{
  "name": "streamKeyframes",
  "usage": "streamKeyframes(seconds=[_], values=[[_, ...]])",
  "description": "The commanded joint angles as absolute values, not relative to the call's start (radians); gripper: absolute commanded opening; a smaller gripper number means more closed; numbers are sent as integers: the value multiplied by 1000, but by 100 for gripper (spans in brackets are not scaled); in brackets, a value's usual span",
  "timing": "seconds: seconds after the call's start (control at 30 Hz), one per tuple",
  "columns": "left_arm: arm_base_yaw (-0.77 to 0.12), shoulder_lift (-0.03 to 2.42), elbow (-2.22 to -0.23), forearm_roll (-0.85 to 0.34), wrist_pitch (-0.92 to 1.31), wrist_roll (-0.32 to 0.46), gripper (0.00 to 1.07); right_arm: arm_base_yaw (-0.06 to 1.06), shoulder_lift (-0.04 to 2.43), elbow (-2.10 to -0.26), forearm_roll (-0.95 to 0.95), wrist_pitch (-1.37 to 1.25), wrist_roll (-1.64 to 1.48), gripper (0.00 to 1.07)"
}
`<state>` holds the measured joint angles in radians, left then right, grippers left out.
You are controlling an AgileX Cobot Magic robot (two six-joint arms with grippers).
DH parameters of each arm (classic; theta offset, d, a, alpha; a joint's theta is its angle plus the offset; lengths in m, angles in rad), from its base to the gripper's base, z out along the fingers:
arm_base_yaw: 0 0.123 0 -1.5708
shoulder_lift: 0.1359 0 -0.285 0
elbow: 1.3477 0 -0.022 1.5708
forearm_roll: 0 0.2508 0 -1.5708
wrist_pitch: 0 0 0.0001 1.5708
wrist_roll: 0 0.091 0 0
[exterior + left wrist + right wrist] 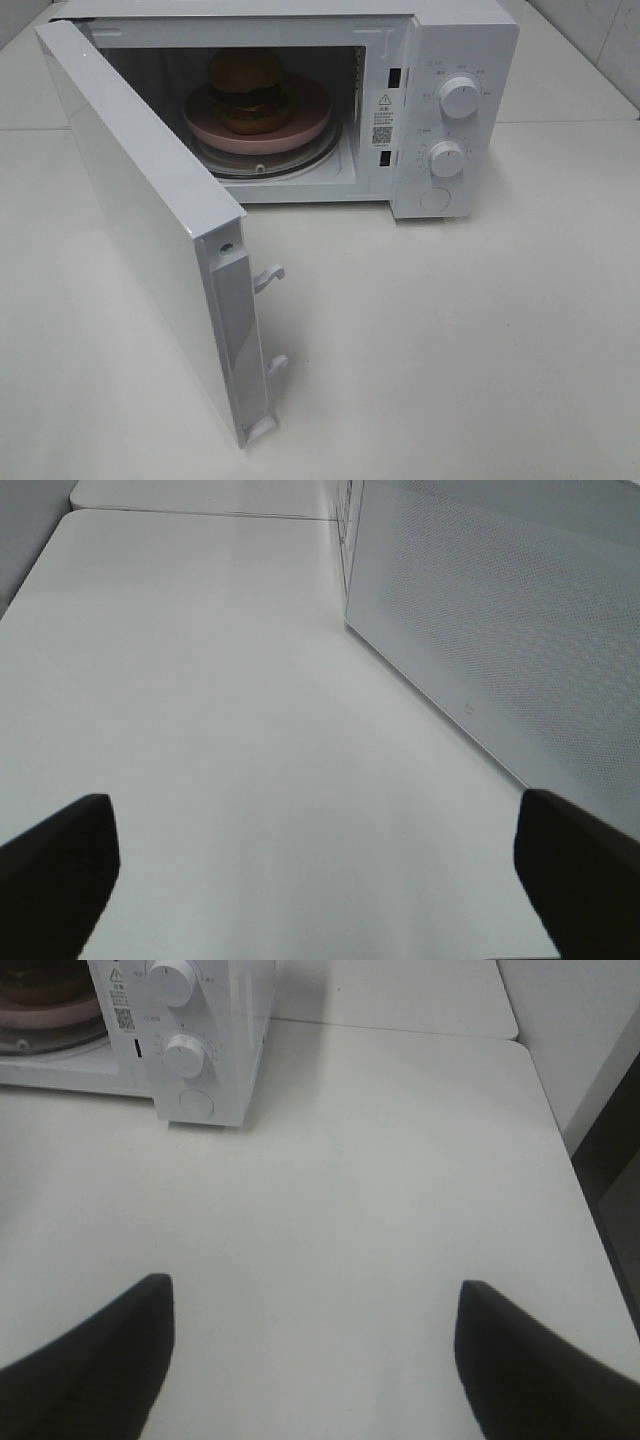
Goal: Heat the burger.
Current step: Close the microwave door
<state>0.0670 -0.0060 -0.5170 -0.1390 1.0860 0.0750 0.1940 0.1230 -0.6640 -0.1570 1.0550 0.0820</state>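
- Since the burger point(246, 88) already sits on the pink plate point(300, 125) inside the microwave point(465, 40), well ahead of both pincers, your step in hand looks to be shutting the door point(130, 200).
- Your left pincer point(315, 815) is spread wide and holds nothing. The door's perforated outer face stands ahead of it on the oven side, near but not touching.
- Your right pincer point(312, 1290) is likewise parted and empty, low over bare tabletop point(450, 350), with the knobs point(185, 1055) ahead of it and well apart.
- Push with the left pincer. Meet the door near its free edge, close to the latch hooks point(268, 278), where the swing needs least force.
- Press with the flat of a finger and follow the arc steadily until the hooks seat. A sharp shove could slide the whole oven.
- Hold the right pincer back from the opening until the door has closed. From there it is well placed for the knobs.
- Expect little grip from the tabletop: it is white, smooth and faintly glossy, joined from panels with thin seams.
- Mind the pale wall point(570, 1040) past the right pincer's outer side and the dark gap beyond the tabletop's edge.
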Motion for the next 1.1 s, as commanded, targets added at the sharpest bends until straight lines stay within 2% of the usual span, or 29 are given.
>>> streamKeyframes(seconds=[0.03,0.2,1.1], values=[[68,-18,-514,-144,1070,71,102,146,58,-626,-106,1013,71,77],[68,-17,-514,-143,1070,71,102,78,-34,-488,-93,954,69,76],[68,-14,-514,-145,1070,68,102,78,-34,-491,-83,957,55,76]])
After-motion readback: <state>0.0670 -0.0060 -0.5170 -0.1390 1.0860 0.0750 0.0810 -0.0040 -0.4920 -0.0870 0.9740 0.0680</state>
